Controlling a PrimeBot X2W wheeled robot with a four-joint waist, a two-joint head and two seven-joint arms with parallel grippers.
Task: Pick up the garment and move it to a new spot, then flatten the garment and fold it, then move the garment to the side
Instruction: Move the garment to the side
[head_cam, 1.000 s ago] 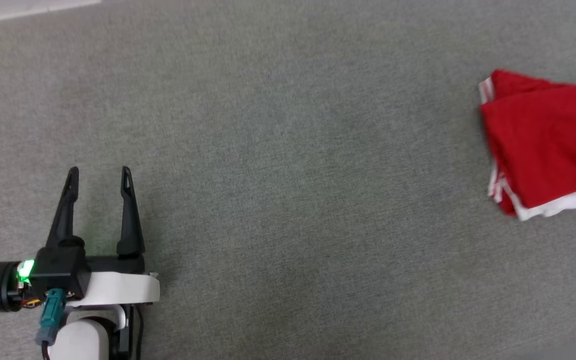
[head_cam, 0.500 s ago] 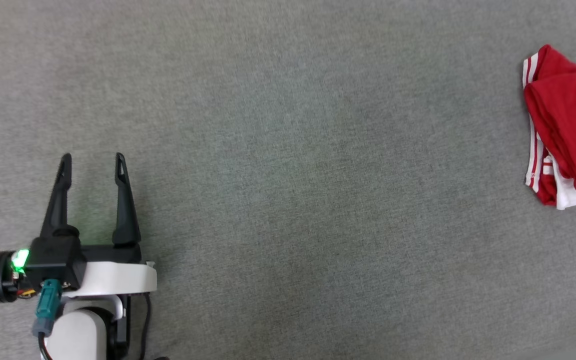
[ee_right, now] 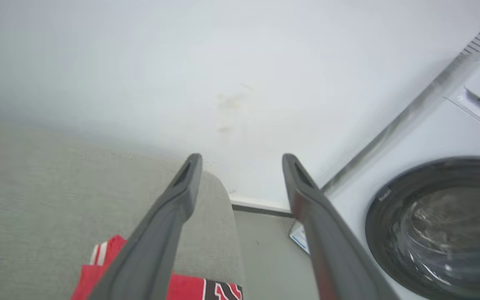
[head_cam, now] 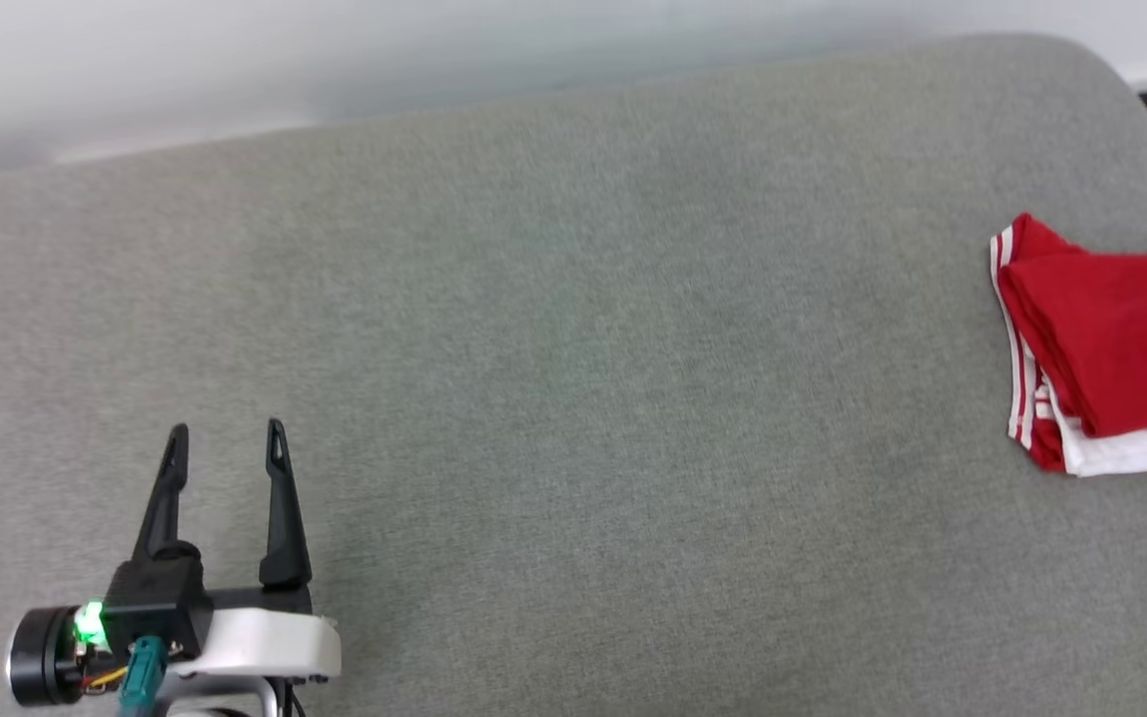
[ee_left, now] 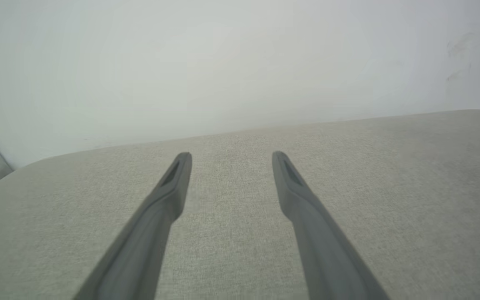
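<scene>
Holding the left tool (head_cam: 227, 430) wide and empty over the grey padded surface (head_cam: 573, 329). Keeping the right tool (ee_right: 242, 156) spread wide too, gripping nothing. Leaving the garment (head_cam: 1101, 349) lying folded at that surface's right end, near a washing machine (ee_right: 440, 225).

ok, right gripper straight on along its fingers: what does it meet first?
Probably the white wall past the cushion, though depth is unclear. The garment lies below the right gripper; the washing machine sits off to one side.
</scene>
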